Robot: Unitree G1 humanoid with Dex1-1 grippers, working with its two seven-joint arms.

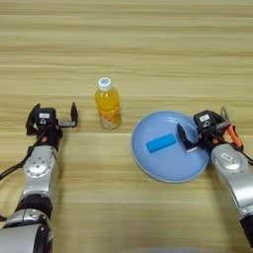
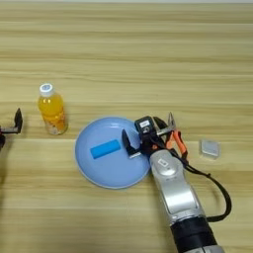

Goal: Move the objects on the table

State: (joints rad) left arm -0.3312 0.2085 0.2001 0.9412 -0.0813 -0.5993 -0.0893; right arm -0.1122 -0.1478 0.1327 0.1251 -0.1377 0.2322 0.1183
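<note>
Beside the pliers [image 2: 174, 136], right gripper [image 2: 148, 134] gapes wide.

Upright orange-juice bottle [image 1: 108, 104] with white cap, left of a light-blue plate [image 1: 163, 165]; small grey square piece [image 2: 209, 148] lying flat, far right.

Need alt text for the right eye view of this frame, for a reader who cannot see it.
The right gripper hangs open over the right rim of a light blue plate that holds a blue block, with orange-handled pliers on the wooden table just to its right. An orange juice bottle stands left of the plate, a small grey square object lies far right, and the left gripper shows at the left edge.
</note>
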